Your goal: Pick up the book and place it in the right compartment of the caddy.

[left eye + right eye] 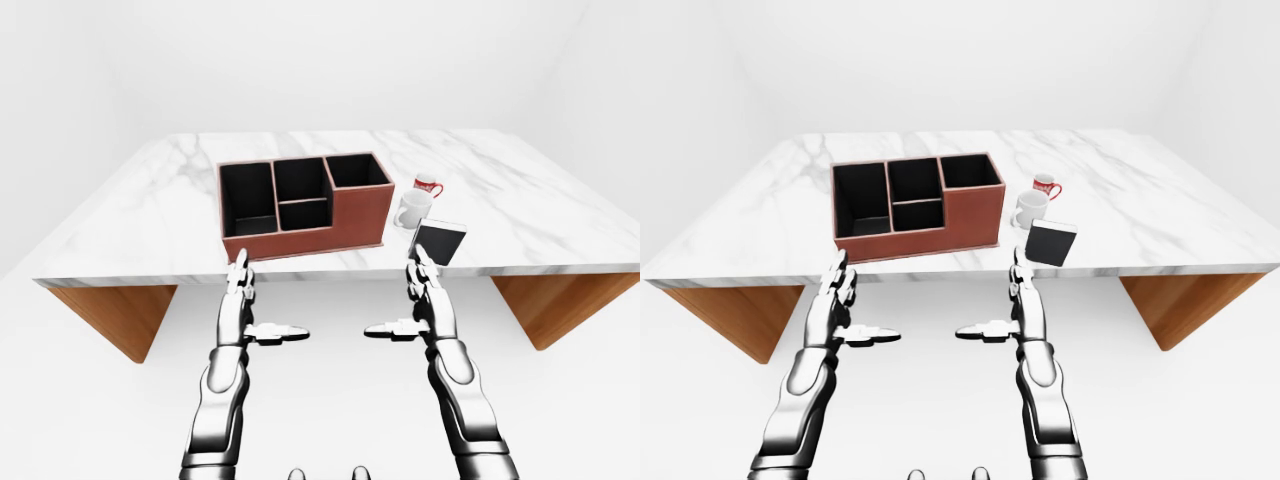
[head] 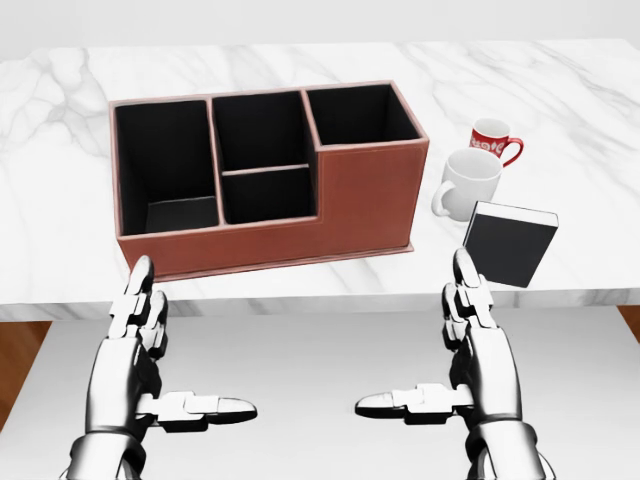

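Marble-veined worktop (image 2: 600, 110) carries a boxy brown caddy (image 2: 365, 195) with black compartments. Dark, flat book (image 2: 508, 243) stands upright near its right end, beside two glossy mugs (image 2: 466, 182). Left hand (image 2: 150, 350) and right hand (image 2: 470, 345) are spread, empty.

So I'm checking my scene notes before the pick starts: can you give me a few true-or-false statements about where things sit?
1. The book stands on the table, right of the caddy in the head view. True.
2. The right robot hand is shut on the book. False: it is open, below the book in the view, holding nothing.
3. Two mugs stand by the book. True: a white mug and a red mug.
4. The caddy's right compartment holds a mug. False: it shows nothing inside.
5. The left robot hand rests in the caddy. False: it hovers open, short of the table edge.
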Controlling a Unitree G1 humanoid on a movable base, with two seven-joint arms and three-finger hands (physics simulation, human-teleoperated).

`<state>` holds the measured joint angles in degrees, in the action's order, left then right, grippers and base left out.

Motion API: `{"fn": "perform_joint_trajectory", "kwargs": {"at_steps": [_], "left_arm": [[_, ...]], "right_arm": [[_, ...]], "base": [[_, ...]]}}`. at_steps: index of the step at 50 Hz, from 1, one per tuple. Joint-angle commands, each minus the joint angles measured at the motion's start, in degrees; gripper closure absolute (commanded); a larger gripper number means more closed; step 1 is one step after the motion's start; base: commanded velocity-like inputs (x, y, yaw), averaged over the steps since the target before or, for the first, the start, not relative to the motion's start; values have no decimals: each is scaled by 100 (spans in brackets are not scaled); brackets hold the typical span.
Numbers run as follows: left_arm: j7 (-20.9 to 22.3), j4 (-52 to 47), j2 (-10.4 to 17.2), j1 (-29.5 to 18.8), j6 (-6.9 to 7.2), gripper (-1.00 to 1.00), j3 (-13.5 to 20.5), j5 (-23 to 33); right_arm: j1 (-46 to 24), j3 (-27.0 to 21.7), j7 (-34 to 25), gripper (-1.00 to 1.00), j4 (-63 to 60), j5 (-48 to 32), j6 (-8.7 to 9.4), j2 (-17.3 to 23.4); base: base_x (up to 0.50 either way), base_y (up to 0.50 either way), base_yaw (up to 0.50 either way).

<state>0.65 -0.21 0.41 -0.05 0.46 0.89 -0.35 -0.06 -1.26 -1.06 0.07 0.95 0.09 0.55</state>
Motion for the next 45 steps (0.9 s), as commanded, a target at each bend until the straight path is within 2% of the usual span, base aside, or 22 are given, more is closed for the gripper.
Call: {"fn": "perform_joint_trajectory", "kwargs": {"at_steps": [1, 10, 27, 30, 45], "left_arm": [[-14, -983, 310, -101, 454, -100, 680, -367], [-90, -1313, 516, -270, 454, -100, 1226, -591], [-308, -1721, 739, -374, 454, -100, 1753, -956], [-455, -1832, 723, -342, 454, -100, 1733, -847], [-588, -1851, 761, -376, 454, -100, 1835, -965]], "right_arm": [[279, -650, -11, -100, -1204, 433, 491, 229], [409, -995, -60, -100, -1856, 488, 491, 212], [523, -1449, -75, -100, -2584, 742, 491, 182], [539, -1431, -78, -100, -2597, 713, 491, 171], [550, -1401, -151, -100, -2662, 787, 491, 178]], "base": [[0, 0, 0], [0, 0, 0], [0, 0, 0], [0, 0, 0], [0, 0, 0]]}}
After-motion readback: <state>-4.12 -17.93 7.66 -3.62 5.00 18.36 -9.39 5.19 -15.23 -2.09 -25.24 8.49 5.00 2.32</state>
